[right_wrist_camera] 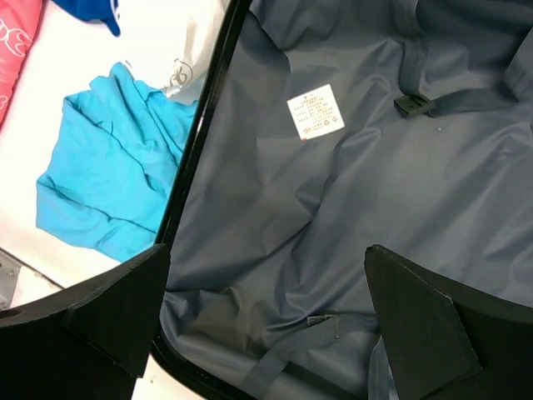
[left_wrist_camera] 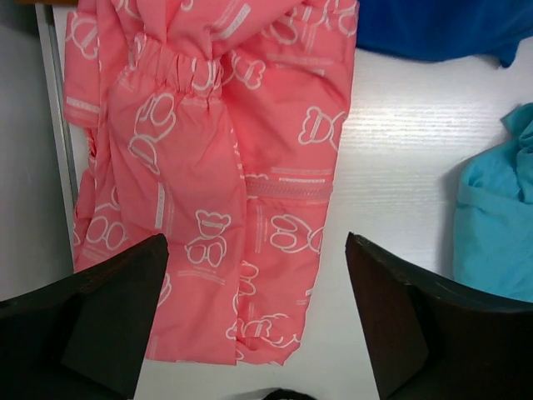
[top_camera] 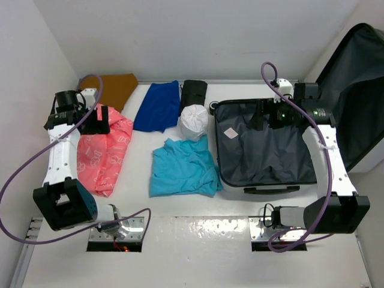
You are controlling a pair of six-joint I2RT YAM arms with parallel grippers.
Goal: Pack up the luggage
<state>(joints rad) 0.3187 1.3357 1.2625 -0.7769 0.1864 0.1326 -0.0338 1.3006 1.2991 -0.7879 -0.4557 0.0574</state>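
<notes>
I'm holding the left gripper (left_wrist_camera: pixel 254 250) above the pink bear-print jacket (left_wrist_camera: pixel 208 167) on the left side of the table (top_camera: pixel 138 162). Its fingers are spread wide and gripping nothing. The right gripper (right_wrist_camera: pixel 266 258) is hovering over the luggage (top_camera: pixel 270 159), which is lying open on the table's right side with its lid standing up. Those fingers are wide apart too, and empty. Below them I'm seeing grey lining, a white label (right_wrist_camera: pixel 315 112) and a strap buckle (right_wrist_camera: pixel 412 104). A turquoise shirt (top_camera: pixel 183 168) is lying just beside the case.

You have no legible text here. The white tag (right_wrist_camera: pixel 316 112) in the luggage (right_wrist_camera: pixel 358 225) lining carries red print too small to read. The white lettering on the pink garment (left_wrist_camera: pixel 208 167) is equally illegible.
</notes>
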